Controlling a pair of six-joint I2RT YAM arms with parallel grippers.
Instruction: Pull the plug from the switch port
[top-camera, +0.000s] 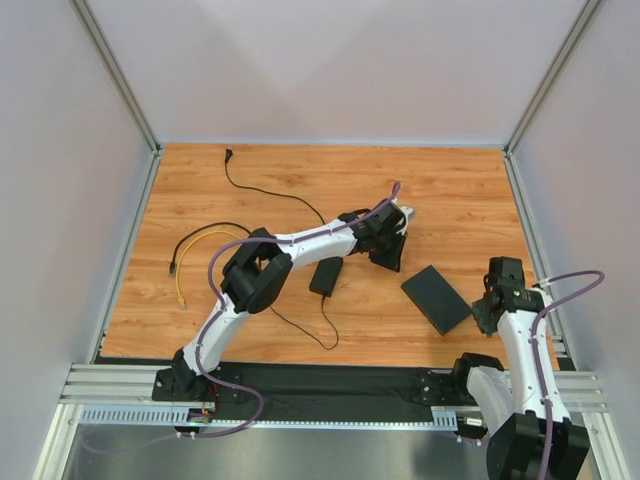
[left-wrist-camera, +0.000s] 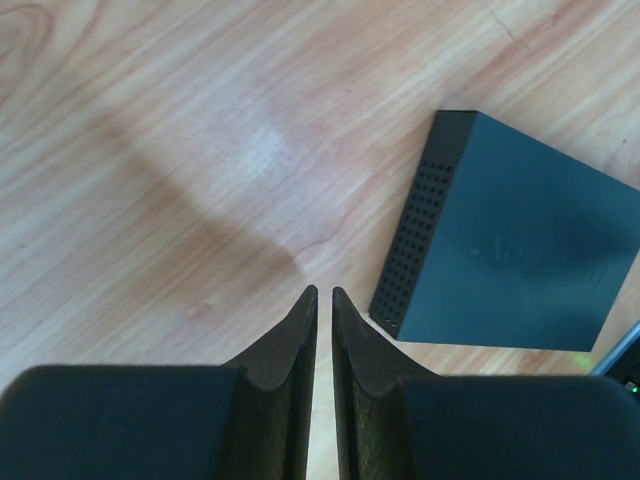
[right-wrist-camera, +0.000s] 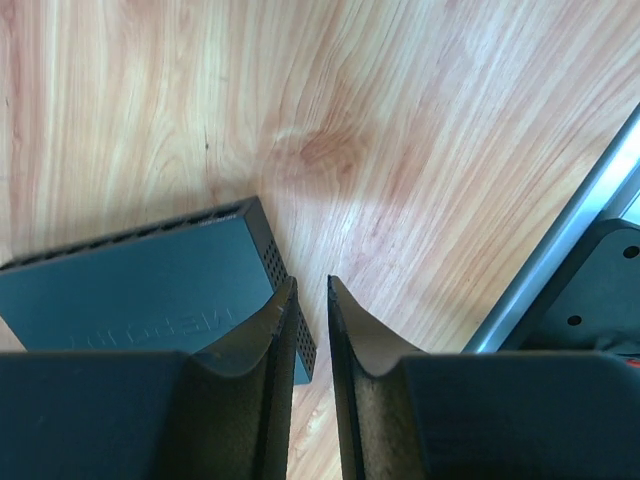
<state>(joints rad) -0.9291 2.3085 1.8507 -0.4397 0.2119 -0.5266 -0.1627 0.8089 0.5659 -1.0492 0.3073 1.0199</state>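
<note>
The switch (top-camera: 436, 298), a flat matte-black slab, lies on the wooden table at the right. No plug or cable shows in it. In the right wrist view the switch (right-wrist-camera: 130, 285) shows its row of ports along its far edge, all looking empty. My left gripper (top-camera: 390, 252) hovers left of and beyond the switch; its jaws (left-wrist-camera: 322, 292) are shut on nothing, with the switch (left-wrist-camera: 510, 250) to their right. My right gripper (top-camera: 487, 312) is at the switch's right corner; its jaws (right-wrist-camera: 312, 280) are nearly closed and empty, just beside the switch's vented side.
A small black adapter brick (top-camera: 326, 275) with thin black cables lies mid-table. A yellow and black cable (top-camera: 180, 280) lies loose at the left. A metal rail (right-wrist-camera: 570, 240) runs along the table's right edge. White walls enclose the table.
</note>
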